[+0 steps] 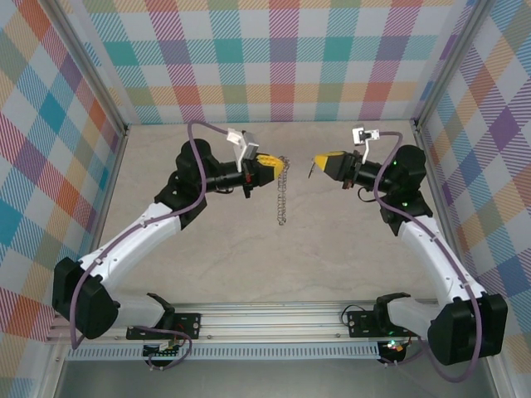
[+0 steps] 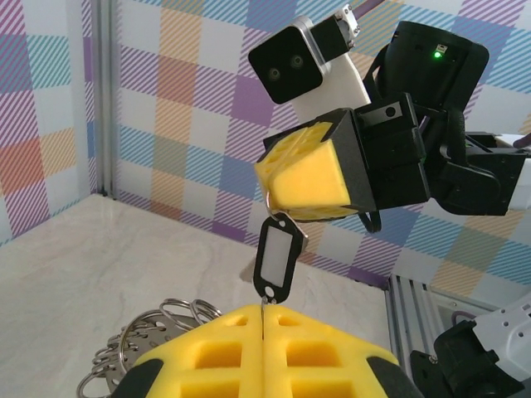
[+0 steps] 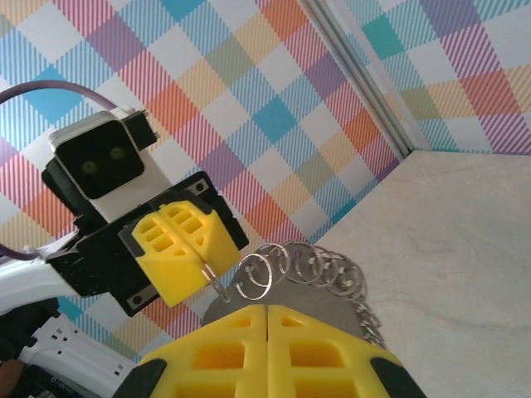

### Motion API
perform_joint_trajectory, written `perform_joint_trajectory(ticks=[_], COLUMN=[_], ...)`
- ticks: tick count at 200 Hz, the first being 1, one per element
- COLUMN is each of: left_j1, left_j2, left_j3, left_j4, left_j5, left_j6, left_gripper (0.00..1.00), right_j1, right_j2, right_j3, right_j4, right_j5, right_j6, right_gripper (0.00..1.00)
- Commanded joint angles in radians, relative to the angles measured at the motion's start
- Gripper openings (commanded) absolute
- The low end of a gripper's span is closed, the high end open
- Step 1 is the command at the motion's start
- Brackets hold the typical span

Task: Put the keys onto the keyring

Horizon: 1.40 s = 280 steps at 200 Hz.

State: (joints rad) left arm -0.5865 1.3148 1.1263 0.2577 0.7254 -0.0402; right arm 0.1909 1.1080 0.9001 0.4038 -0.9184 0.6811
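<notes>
My left gripper (image 1: pixel 272 166) is raised over the middle of the table and shut on the keyring (image 1: pixel 282 196), which hangs below it as a silvery bumpy strand. In the left wrist view the yellow pads (image 2: pixel 207 356) pinch a thin wire end of the keyring, and its looped rings (image 2: pixel 158 327) bunch to the left. Facing it, my right gripper (image 1: pixel 322 163) is shut on the key (image 1: pixel 311 172). The key's black head (image 2: pixel 278 257) hangs from that gripper (image 2: pixel 282 203), its lower hole right at the wire tip. The right wrist view shows the left gripper (image 3: pixel 203 265) holding the wire with the rings (image 3: pixel 286 269).
Checkered walls (image 1: pixel 58 141) close in the left, back and right of the pale table (image 1: pixel 216 257). An aluminium rail (image 1: pixel 274 319) with both arm bases runs along the near edge. The two arms reach inward and nearly meet at the centre.
</notes>
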Motion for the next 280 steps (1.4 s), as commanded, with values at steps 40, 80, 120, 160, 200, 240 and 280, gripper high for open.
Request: perform_joint_trajectory(ticks=[40, 80, 120, 160, 200, 240, 280], left_j1=[-0.024, -0.029, -0.031, -0.033, -0.034, -0.035, -0.036], left_j2=[0.043, 0.049, 0.045, 0.046, 0.041, 0.043, 0.042], left_j3=[0.071, 0.073, 0.064, 0.058, 0.052, 0.052, 0.050], left_j4=[0.011, 0.018, 0.045, 0.058, 0.061, 0.064, 0.068], left_j5=[0.029, 0.008, -0.018, -0.017, -0.020, -0.018, -0.019], left_j6=[0.020, 0.004, -0.033, -0.049, -0.051, -0.053, -0.053], left_gripper=[0.00, 0.00, 0.00, 0.00, 0.00, 0.00, 0.00], right_j1=[0.050, 0.149, 0.226, 0.251, 0.252, 0.252, 0.252], right_j2=[-0.032, -0.032, -0.037, -0.055, -0.087, -0.078, -0.044], right_j3=[-0.004, 0.023, 0.029, 0.019, 0.011, 0.022, 0.038], right_j4=[0.053, -0.047, -0.116, -0.124, -0.137, -0.128, -0.103], right_j5=[0.005, 0.087, 0.209, 0.297, 0.369, 0.371, 0.345], right_j6=[0.012, -0.097, -0.191, -0.223, -0.249, -0.249, -0.236], right_gripper=[0.00, 0.00, 0.00, 0.00, 0.00, 0.00, 0.00])
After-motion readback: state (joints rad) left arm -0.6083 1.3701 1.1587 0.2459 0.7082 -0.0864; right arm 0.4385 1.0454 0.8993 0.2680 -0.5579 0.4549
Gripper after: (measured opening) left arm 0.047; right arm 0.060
